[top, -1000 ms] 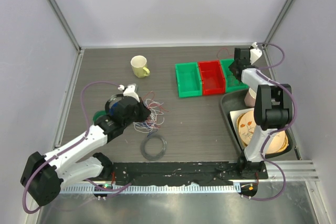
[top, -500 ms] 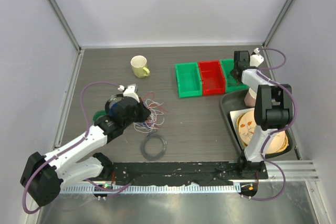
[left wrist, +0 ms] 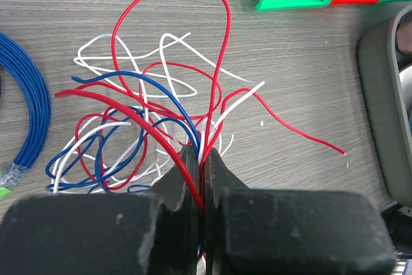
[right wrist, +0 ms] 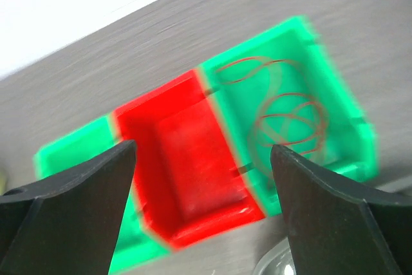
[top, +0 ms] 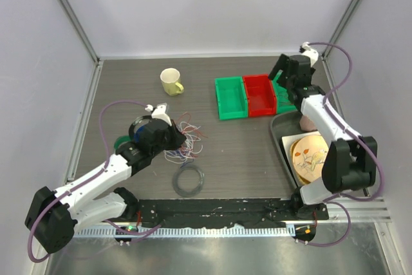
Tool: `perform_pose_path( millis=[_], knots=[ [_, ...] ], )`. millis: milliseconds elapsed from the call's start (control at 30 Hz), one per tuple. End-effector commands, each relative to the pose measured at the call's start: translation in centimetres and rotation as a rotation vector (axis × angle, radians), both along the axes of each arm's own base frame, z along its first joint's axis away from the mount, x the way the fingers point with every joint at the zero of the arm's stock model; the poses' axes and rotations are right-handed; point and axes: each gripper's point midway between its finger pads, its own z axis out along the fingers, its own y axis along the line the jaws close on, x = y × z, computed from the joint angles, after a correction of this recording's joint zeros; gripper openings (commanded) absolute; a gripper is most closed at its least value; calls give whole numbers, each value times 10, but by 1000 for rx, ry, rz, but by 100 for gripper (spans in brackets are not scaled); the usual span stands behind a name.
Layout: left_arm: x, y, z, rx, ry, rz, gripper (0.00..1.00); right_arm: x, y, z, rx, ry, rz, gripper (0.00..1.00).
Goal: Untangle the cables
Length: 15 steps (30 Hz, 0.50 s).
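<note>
The cables (top: 185,138) lie as a loopy tangle of red, white and blue strands (left wrist: 148,107) on the table left of centre. My left gripper (top: 174,134) sits at the tangle's left side. In the left wrist view this gripper (left wrist: 203,159) is shut on a bundle of red, white and blue strands. My right gripper (top: 281,76) hovers above the bins at the back right. Seen from the right wrist, it (right wrist: 203,149) stands wide open with nothing between its fingers. One thin red cable (right wrist: 283,104) lies coiled in the right-hand green bin (right wrist: 335,114).
Three bins stand in a row: green (top: 230,98), red (top: 259,94) and green. A pale yellow mug (top: 171,82) stands at the back. A dark grey coiled ring (top: 189,181) lies near the front. A blue ring (left wrist: 29,114) lies left of the tangle. A black tray (top: 281,140) holds a plate and a pink cup (top: 308,120).
My right gripper has opened, let go of the red cable in the right green bin and risen above the bins. The left gripper keeps its grip and has not moved.
</note>
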Motion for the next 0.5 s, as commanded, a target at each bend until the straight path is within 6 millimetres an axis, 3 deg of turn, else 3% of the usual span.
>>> perform_pose_path(
  millis=[0,67,100,133,167,200,233,300,400,467],
  knots=[
    [5,-11,16,-84,-42,-12,0,-41,108,31,-115,-124,536,91],
    [4,-16,17,-105,-44,-32,1,-69,162,30,-3,-171,770,91],
    [4,-17,15,-112,-40,-33,0,-93,185,10,59,-141,864,91],
    [4,-18,15,-121,-41,-36,0,-113,213,24,192,-209,985,91],
    [3,-19,13,-123,-36,-37,0,-126,228,22,241,-222,1046,91],
    [1,-21,10,-128,-26,-51,0,-149,245,6,286,-197,1117,91],
    [0,-22,9,-132,-24,-57,0,-159,261,14,317,-246,1167,91],
    [-5,-28,5,-140,-6,-98,0,-184,287,10,350,-228,1272,91],
    [-8,-38,10,-182,-23,-153,0,-190,301,-5,384,-140,1268,88],
    [-6,-36,10,-172,-32,-147,0,-199,308,-27,333,-67,1265,87]
  ],
)
